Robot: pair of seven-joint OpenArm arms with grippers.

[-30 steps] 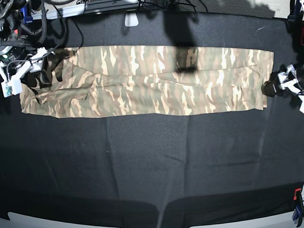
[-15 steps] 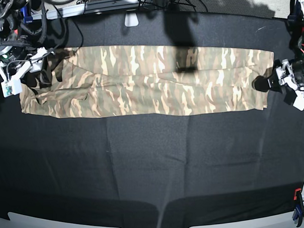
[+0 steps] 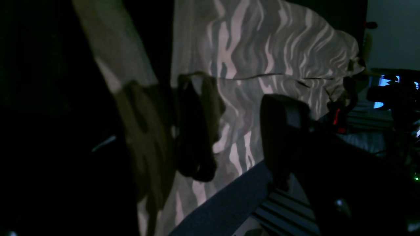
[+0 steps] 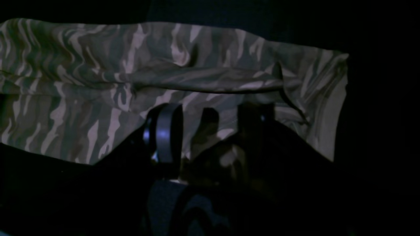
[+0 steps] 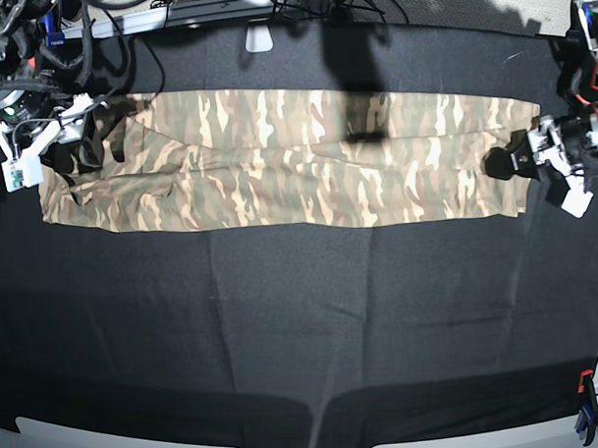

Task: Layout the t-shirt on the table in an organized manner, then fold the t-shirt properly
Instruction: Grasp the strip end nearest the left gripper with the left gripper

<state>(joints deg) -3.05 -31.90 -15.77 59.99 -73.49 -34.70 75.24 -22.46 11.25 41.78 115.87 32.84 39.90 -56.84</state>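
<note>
T-shirt (image 5: 277, 161) spans table (image 5: 302, 322); left gripper (image 5: 503, 164) spread over hem; right gripper (image 5: 75, 143) parted at far end.

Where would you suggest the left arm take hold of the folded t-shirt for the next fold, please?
Probably at the short end edge of the t-shirt beside the left gripper, coming in from that end. The shirt lies as a long flat strip on the table, so the end hem is the nearest free edge.

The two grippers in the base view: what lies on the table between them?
Only the t-shirt, folded into a long band between left gripper and right gripper, in the base view.
</note>
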